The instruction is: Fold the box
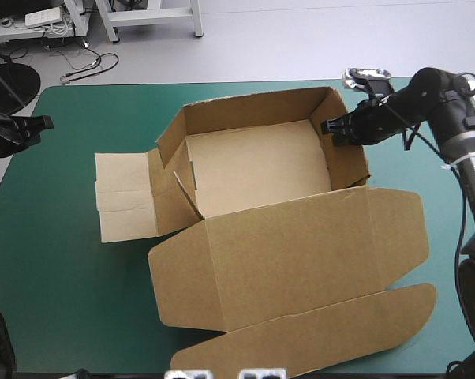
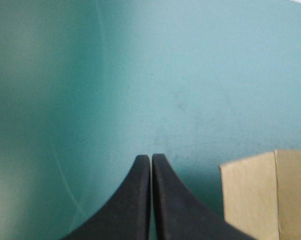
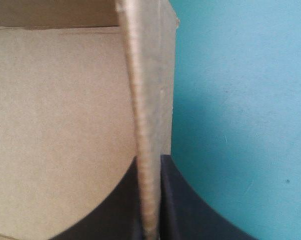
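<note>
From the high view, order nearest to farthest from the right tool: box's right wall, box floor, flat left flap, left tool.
1. Right wall, in its grip.
2. Box floor, middle.
3. Flat left flap, left side.
4. Left tool, far left.

A robotics lab: a black robot arm [image 1: 446,110] reaches over a worktable's teal-green cover [image 1: 56,276], and beyond its far edge are white bench frames [image 1: 152,17], a power strip [image 1: 44,17] and loose cables [image 1: 84,67] trailing on a grey floor [image 1: 301,39].
</note>
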Robot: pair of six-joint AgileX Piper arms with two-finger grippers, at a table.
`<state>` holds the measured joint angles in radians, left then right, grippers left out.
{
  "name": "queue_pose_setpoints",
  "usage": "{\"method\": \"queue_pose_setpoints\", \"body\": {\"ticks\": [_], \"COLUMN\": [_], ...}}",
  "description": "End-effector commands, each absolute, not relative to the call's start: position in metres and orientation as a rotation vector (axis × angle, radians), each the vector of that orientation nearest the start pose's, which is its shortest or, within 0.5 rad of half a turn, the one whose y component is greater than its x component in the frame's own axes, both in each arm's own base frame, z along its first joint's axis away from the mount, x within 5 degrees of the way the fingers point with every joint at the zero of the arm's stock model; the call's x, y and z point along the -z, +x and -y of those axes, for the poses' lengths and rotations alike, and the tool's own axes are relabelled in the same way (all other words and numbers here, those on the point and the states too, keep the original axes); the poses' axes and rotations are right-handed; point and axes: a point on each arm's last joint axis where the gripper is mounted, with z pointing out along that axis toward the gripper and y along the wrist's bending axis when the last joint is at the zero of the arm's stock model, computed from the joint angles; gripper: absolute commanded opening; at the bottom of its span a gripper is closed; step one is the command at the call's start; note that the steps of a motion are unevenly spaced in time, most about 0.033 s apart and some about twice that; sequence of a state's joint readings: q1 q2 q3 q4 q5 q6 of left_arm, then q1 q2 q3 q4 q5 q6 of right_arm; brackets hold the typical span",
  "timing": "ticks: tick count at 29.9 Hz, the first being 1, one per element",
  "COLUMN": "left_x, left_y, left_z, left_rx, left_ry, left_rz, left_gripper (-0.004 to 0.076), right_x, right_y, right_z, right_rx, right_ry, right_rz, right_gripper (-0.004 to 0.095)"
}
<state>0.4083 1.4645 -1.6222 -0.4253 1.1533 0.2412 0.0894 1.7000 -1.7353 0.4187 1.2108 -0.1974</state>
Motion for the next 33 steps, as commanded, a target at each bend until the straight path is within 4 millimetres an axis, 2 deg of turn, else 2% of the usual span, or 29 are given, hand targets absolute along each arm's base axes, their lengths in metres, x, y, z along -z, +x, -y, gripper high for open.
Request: {"method": "queue_pose_setpoints", "body": {"ticks": [1,5,8,13,18,21,27,33], "left_x": [-0.443,-0.429,-0.419,-0.413,-0.426,-0.437,-0.465,-0.477], "left_y": [0.295,0.312,0.323,0.335,0.34,0.337,0.312,0.293], "left_z": [-0.087,-0.086,-0.084,-0.075,-0.06,-0.041,0.002,0.019], "left_rx": [0.388,0.553,0.685,0.943,1.18,1.262,1.265,1.221], "left_ry": [-0.226,-0.197,-0.155,-0.065,-0.028,0.017,0.21,0.291], "left_rz": [-2.202,-2.202,-2.211,-2.14,-1.972,-1.915,-1.869,-1.883], "left_gripper": [0.0004,0.0004,0.0004,0.0004,0.0004,0.0004,0.0004,0.0004], "right_x": [-0.437,-0.475,-0.496,-0.512,-0.511,-0.51,-0.496,-0.49], "right_y": [0.325,0.302,0.287,0.276,0.278,0.283,0.305,0.32], "right_z": [-0.054,-0.041,-0.034,-0.03,-0.03,-0.028,-0.025,-0.024], "right_rx": [-0.61,-0.712,-0.769,-0.785,-0.784,-0.768,-0.777,-0.804], "right_ry": [-0.28,-0.256,-0.249,-0.237,-0.244,-0.229,-0.209,-0.18], "right_rz": [-2.406,-2.244,-2.144,-2.078,-2.075,-2.066,-2.095,-2.068], "right_gripper": [-0.0001,-0.0001,-0.0001,-0.0001,-0.0001,-0.0001,-0.0001,-0.0001]}}
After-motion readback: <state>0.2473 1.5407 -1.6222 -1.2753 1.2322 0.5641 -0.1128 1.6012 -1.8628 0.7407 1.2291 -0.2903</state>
